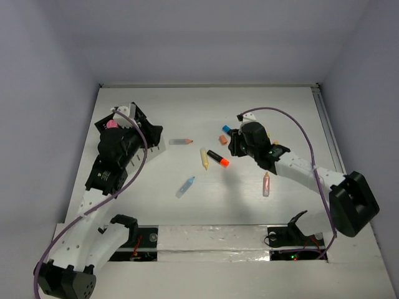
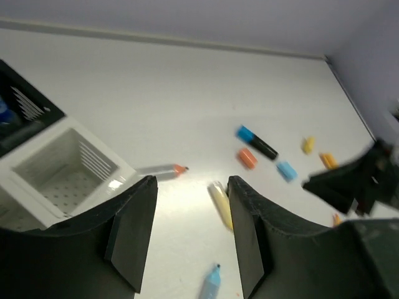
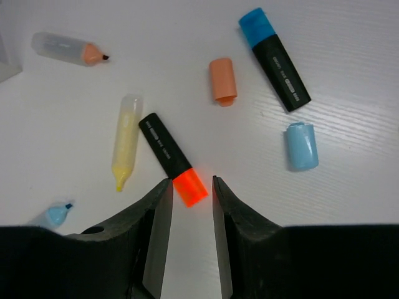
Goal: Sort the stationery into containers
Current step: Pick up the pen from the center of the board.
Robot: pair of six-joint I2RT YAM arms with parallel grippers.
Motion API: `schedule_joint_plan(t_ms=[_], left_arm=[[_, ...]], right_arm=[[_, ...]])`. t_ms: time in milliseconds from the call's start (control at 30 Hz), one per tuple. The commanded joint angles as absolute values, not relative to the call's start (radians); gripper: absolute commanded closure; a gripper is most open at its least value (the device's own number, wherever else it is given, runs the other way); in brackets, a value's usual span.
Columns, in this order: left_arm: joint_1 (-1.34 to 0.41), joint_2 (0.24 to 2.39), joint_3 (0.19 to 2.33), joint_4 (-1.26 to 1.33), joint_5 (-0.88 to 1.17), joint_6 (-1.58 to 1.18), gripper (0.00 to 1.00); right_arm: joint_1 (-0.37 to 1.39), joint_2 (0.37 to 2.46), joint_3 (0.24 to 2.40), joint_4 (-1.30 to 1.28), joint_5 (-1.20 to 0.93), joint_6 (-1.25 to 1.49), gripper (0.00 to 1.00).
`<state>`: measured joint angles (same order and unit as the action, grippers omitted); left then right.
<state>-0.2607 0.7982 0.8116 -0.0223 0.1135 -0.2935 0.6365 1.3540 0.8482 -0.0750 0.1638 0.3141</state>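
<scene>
1. The right gripper [image 3: 191, 182] hangs well above the table [image 1: 293, 118] with its jaws narrowly spread. They are above and to the right of the orange-capped end of the black marker [image 3: 163, 147]. The gap looks slightly wider than the cap, so I judge this a line-up for a pinch and not a grip.
2. That marker lies flat and diagonal in the middle of the table. Its black barrel is just beside the yellow highlighter [image 3: 126, 140], so approaching at the cap end keeps the fingers off the highlighter.
3. The left gripper [image 2: 191, 187] hovers beside the organizer [image 2: 96, 163] at the left of the table. Its jaws are partly open and hold nothing.
4. The white slotted compartment below it looks empty. The black compartment behind it holds something blue, too blurred to name.
5. The rest of the stationery is loose on the table:
   - a clear marker with an orange tip [image 3: 65, 48], nearest the organizer
   - a loose orange cap [image 3: 222, 81]
   - a blue-capped black marker [image 3: 274, 59]
   - a light blue cap [image 3: 302, 145]
   - a light blue marker [image 1: 186, 185], nearer the arm bases
   - a pinkish stick [image 1: 266, 184], under the right forearm
6. Most of the sorting appears undone. The pieces are well spaced, so each can likely be picked up singly. The round barrels may roll if nudged.
</scene>
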Motion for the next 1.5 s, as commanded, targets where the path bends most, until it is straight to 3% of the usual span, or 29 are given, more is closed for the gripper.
schedule_joint_plan(t_ms=[0, 333, 567, 1133, 1333, 1467], left_arm=[[-0.276, 0.736, 0.77, -0.038, 0.293, -0.304, 0.55], [-0.276, 0.628, 0.678, -0.075, 0.413, -0.264, 0.48], [-0.299, 0.611, 0.672, -0.104, 0.382, -0.272, 0.44], [-0.31, 0.624, 0.677, -0.123, 0.321, -0.275, 0.43], [-0.31, 0.627, 0.678, -0.123, 0.319, -0.275, 0.43], [-0.31, 0.627, 0.678, -0.123, 0.321, -0.275, 0.44]], right_arm=[[0.575, 1.423, 0.958, -0.078, 0.106, 0.299, 0.62], [0.448, 1.827, 1.41, -0.336, -0.046, 0.054, 0.42], [0.425, 2.032, 1.675, -0.556, -0.067, -0.106, 0.26], [0.416, 2.263, 1.896, -0.661, -0.051, -0.167, 0.36], [0.407, 2.313, 1.956, -0.661, -0.04, -0.187, 0.43], [0.397, 2.336, 1.986, -0.66, -0.035, -0.212, 0.56]])
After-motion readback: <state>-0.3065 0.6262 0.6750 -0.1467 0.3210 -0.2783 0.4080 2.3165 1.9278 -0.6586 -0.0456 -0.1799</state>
